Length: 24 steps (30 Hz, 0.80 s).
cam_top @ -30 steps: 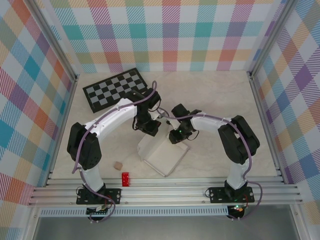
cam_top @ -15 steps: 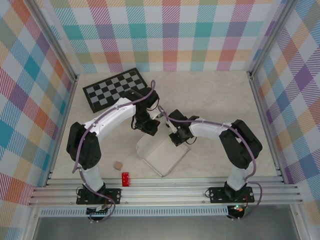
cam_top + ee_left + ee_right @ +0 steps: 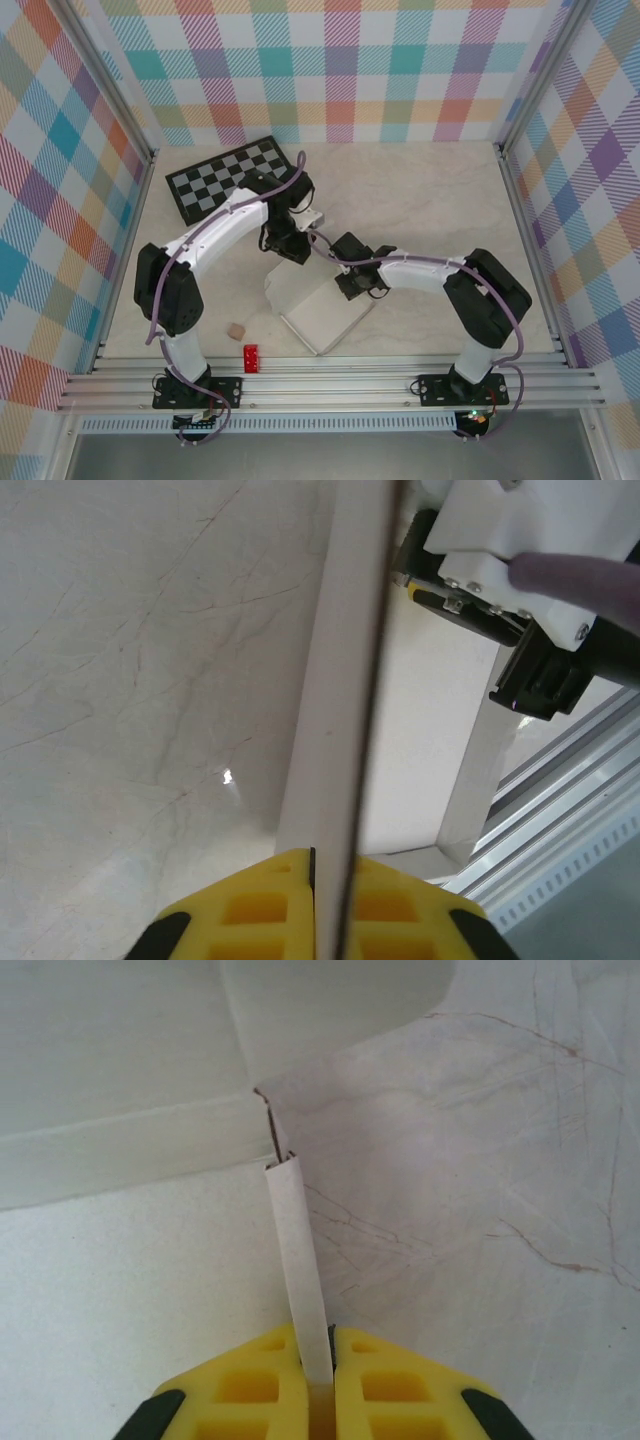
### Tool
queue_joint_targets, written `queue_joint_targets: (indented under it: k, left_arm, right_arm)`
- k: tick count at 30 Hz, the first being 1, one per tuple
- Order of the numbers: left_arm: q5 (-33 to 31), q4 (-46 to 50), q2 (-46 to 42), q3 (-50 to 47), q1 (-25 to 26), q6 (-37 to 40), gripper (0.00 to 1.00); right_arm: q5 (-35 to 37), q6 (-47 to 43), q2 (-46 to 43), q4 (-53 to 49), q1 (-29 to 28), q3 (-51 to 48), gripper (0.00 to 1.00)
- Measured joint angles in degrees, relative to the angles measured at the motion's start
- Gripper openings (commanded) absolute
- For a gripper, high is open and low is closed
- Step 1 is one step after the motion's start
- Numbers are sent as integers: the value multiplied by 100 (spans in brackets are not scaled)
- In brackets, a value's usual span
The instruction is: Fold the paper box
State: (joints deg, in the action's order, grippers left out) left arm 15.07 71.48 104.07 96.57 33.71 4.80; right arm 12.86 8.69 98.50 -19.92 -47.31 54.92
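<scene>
The paper box [image 3: 322, 312] is white thin cardboard, partly folded, lying on the table between the two arms. My left gripper [image 3: 291, 247] is at its far left corner. In the left wrist view an upright white wall of the box [image 3: 345, 680] runs edge-on between the yellow fingers [image 3: 250, 905], and the left gripper [image 3: 335, 870] is shut on it. My right gripper [image 3: 347, 277] is at the box's far edge. In the right wrist view it [image 3: 320, 1345] is shut on a narrow white flap [image 3: 298, 1260] that rises from the box's corner.
A black-and-grey checkerboard [image 3: 228, 178] lies at the back left. A small tan block [image 3: 236, 329] and a red block [image 3: 251, 357] sit near the front aluminium rail [image 3: 400, 372]. Plaid walls close in three sides. The right arm's wrist [image 3: 520, 560] is close beside the left gripper.
My right gripper has turned a little and shut on the narrow flap. The left gripper has drawn back and left a little, and the box has shifted with it.
</scene>
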Motion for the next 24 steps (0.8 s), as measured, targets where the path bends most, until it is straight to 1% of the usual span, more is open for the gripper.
queue_joint_targets:
  k: [4, 7, 8, 9, 10, 13, 16, 18, 20, 22, 24]
  left_arm:
    - [-122, -227, 101, 273, -72, -79, 37]
    - [-146, -487, 96, 286, -208, -175, 63]
    - [-164, -636, 68, 195, -247, -227, 78]
    - [-188, -785, -9, 37, -278, -313, 97]
    - [-225, -898, -105, -131, -299, -393, 100]
    - [-474, -1303, -831, -962, -393, -791, 100]
    - [-813, -1685, -2221, -1950, -514, -1331, 100]
    - [-1012, -1836, -3198, -2448, -584, -1692, 100]
    - [-1174, -1947, -3936, -2833, -608, -2033, 100]
    - [-1276, -2046, -4345, -3180, -608, -2354, 100]
    - [-1349, -2225, -4468, -3620, -610, -2717, 100]
  right_arm:
    - [-2, 177, -85, -35, -103, -140, 0]
    - [2, 315, -101, -55, -109, -155, 0]
    - [17, 363, -101, -63, -109, -155, 0]
    - [35, 411, -101, -70, -109, -153, 0]
    - [52, 439, -101, -76, -109, -151, 0]
    - [90, 522, -101, -94, -50, -151, 0]
    - [-2, 614, -122, -116, 111, -155, 0]
    - [-31, 682, -136, -146, 295, -157, 0]
    - [-28, 730, -138, -205, 448, -146, 0]
    - [-13, 765, -138, -289, 575, -105, 0]
    - [2, 826, -129, -402, 697, -24, 0]
